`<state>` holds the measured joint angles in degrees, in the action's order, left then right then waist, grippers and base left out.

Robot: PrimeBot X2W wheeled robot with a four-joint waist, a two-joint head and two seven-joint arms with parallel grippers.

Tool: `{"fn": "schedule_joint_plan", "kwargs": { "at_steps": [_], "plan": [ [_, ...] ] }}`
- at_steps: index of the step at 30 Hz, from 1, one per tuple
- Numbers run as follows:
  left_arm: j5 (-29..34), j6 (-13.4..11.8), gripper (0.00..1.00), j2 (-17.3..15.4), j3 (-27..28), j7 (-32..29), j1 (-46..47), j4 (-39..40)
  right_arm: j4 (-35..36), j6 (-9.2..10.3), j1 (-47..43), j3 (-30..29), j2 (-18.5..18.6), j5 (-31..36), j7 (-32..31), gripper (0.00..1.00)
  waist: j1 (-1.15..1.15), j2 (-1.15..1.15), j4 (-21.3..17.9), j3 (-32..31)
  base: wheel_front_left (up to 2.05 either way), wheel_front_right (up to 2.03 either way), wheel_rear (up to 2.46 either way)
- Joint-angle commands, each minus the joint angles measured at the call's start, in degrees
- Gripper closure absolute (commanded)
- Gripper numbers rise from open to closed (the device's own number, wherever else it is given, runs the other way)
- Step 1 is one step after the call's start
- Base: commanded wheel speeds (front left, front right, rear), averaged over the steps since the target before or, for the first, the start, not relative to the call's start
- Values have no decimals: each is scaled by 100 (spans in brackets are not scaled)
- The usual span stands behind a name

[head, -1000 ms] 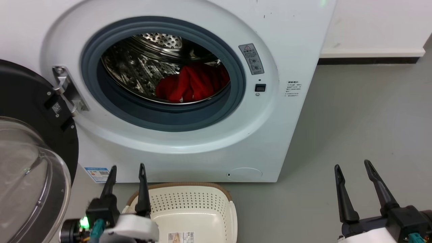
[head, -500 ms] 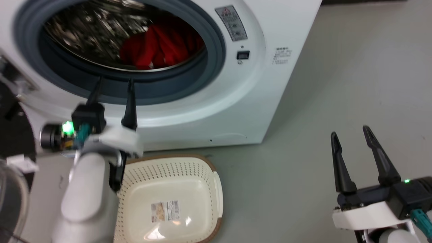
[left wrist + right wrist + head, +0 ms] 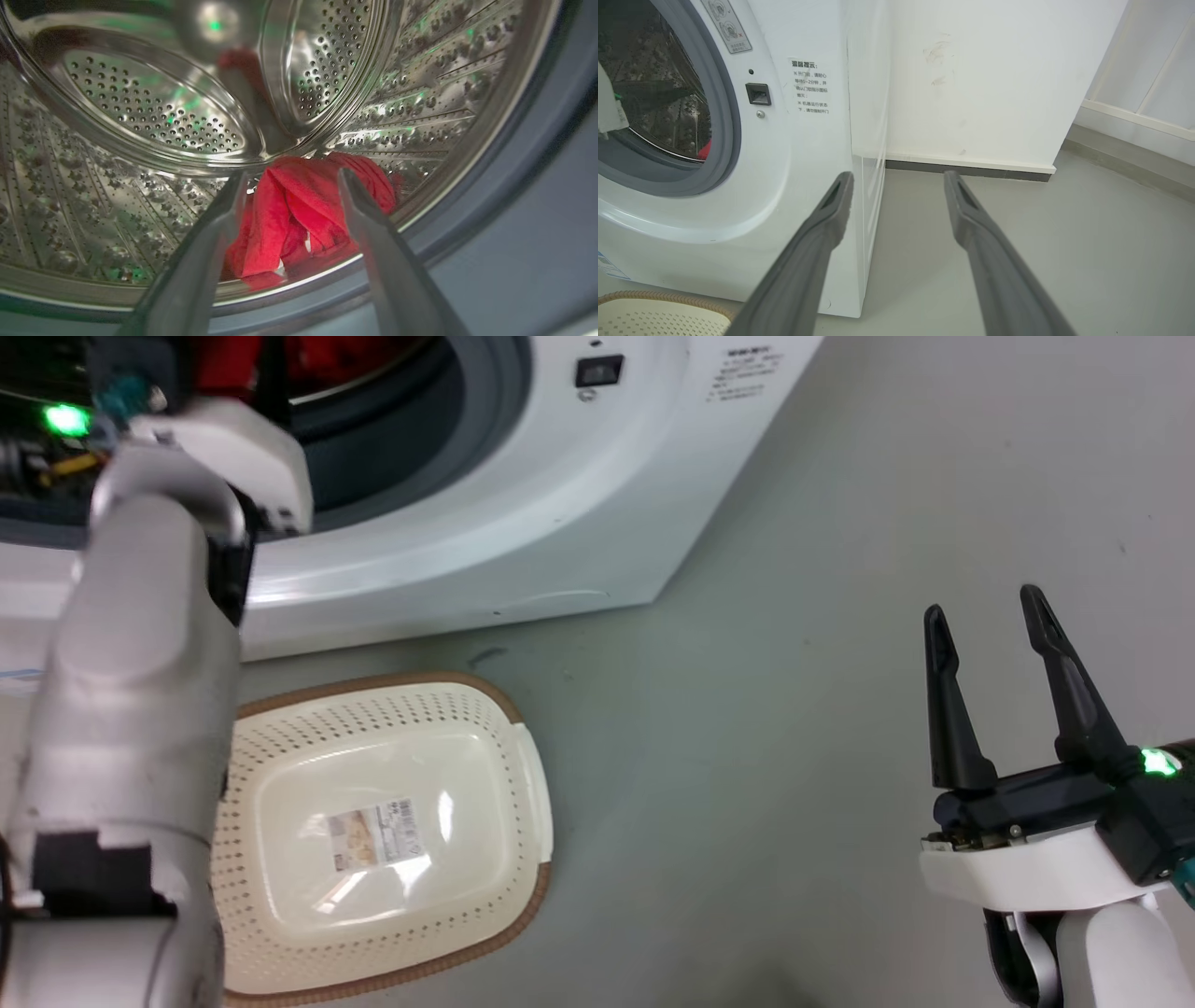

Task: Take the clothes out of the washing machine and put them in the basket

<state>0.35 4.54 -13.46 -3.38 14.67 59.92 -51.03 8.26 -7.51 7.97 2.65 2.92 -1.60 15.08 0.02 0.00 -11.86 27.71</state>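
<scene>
Left pincer (image 3: 292,173) spread, clothes (image 3: 299,212) ahead, drum (image 3: 140,116) around

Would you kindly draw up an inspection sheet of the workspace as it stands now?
Surface: grey floor, smooth.
Job's things: red clothes lying low in the steel drum of the washing machine; basket on the floor before it, holding no clothes.
Clutter: nothing seen.
Grippers: left gripper at the drum's mouth, jaws apart, aimed at the clothes, not closed on them; right gripper above the floor, jaws apart, empty.
Cables: teal connector at the left wrist; nothing trailing.
Surroundings: white wall with dark skirting beside the machine.
</scene>
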Motion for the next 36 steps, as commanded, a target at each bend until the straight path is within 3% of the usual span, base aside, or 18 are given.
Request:
{"fn": "schedule_joint_plan", "kwargs": {
  "at_steps": [1,10,21,28,36],
  "plan": [
    [-3,-18,0,-69,20,-142,313,-272,55,4,129,51,-8,-75,14,0,-2,0,-260,308,0,0,0],
    [19,58,0,-583,-41,-1204,1891,-1477,210,4,431,128,-7,-275,14,0,-2,0,-593,939,0,0,0],
    [128,172,0,-864,-329,-2381,3005,-2025,347,4,582,177,-7,-502,14,0,-2,0,-822,1509,0,0,0],
    [27,162,0,-780,-375,-2888,3207,-2150,398,4,646,142,-7,-589,14,0,-2,0,-828,1709,0,0,0],
    [108,171,0,-749,-561,-3014,3171,-2216,414,4,717,228,-7,-663,14,0,-2,0,-852,1792,0,0,0]
  ]
}}
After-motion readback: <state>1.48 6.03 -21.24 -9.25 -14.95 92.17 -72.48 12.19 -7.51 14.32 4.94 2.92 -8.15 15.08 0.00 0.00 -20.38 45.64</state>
